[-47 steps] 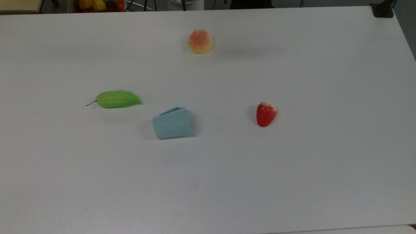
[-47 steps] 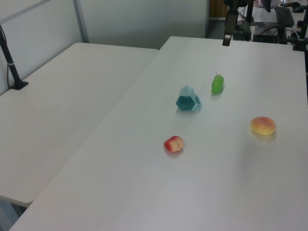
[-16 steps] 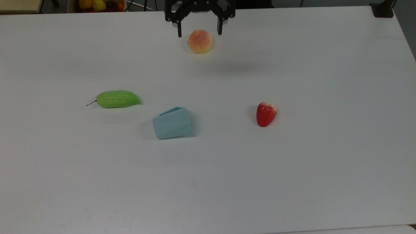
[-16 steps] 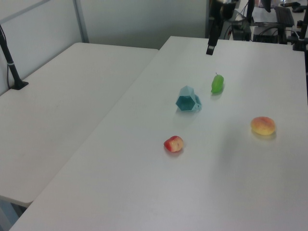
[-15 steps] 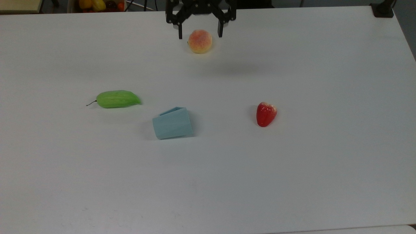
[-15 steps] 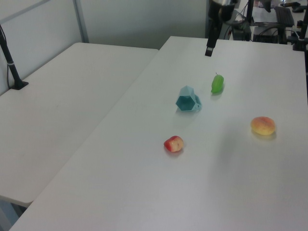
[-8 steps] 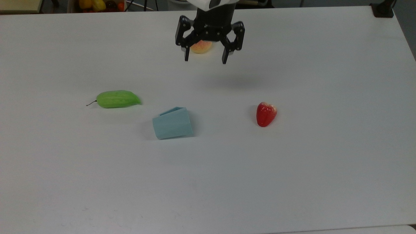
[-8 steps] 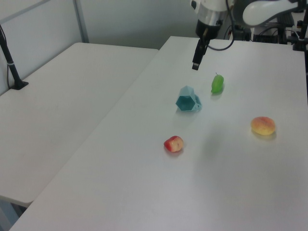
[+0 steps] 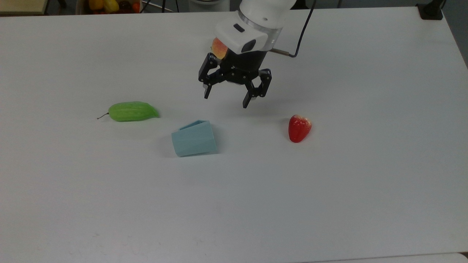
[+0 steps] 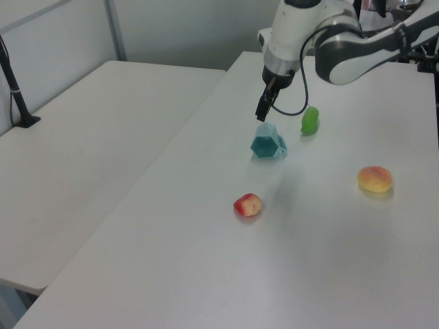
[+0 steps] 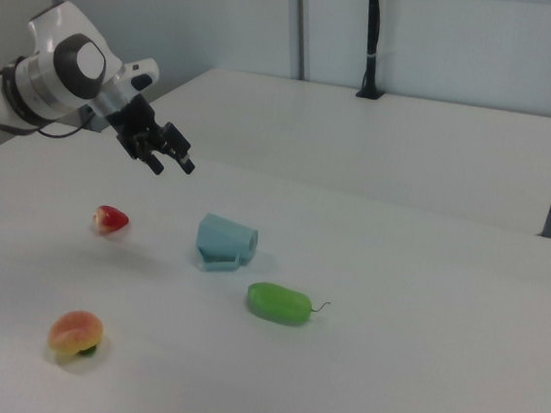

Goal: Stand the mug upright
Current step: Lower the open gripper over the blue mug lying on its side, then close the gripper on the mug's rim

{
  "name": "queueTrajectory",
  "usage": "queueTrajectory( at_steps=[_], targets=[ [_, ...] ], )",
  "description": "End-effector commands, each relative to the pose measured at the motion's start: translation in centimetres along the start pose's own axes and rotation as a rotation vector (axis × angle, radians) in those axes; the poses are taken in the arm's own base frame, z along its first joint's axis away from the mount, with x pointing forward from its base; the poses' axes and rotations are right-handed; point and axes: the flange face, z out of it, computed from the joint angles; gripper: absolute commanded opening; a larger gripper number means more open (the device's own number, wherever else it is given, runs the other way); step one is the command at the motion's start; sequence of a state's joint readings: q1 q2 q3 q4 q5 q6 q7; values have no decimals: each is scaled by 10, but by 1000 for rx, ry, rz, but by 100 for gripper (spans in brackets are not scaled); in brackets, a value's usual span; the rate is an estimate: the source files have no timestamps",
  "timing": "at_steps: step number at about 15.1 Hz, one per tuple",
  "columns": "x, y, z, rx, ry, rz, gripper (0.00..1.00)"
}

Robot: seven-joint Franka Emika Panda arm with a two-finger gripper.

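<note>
Lying sideways, mug (image 9: pixel 194 138) — below open claw (image 9: pixel 226 98)

surface: white table (image 9: pixel 365 182) under even light | adjoining: second white table (image 10: pixel 82 164) set edge to edge with it | on second table: black upright post (image 11: pixel 372 40) on a flat base | backdrop: pale grey wall panels (image 11: pixel 448 38) with metal uprights | far edge in top view: bin of coloured fruit (image 9: pixel 109 5)

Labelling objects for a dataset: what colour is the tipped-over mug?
Pale blue-teal; the mug shows best in the top view, and its inside looks darker teal in the left view.
</note>
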State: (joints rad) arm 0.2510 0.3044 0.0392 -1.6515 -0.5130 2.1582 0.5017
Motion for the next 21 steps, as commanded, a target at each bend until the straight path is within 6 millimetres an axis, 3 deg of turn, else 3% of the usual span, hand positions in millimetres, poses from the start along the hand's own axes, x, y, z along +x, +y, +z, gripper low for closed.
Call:
queueTrajectory(
  at_steps=[1, 6, 10, 15, 18, 20, 21],
  targets=[
    [-1, -18, 24, -58, 29, -7, 100],
    [-7, -29, 67, -129, 34, -31, 100],
    [-15, -24, 121, -222, 36, -38, 100],
    [-15, -4, 148, -267, 45, -35, 100],
    [-15, 2, 152, -287, 50, -47, 99],
    [-16, 2, 153, -289, 49, -48, 83],
    [-16, 2, 153, -291, 49, -50, 66]
  ],
)
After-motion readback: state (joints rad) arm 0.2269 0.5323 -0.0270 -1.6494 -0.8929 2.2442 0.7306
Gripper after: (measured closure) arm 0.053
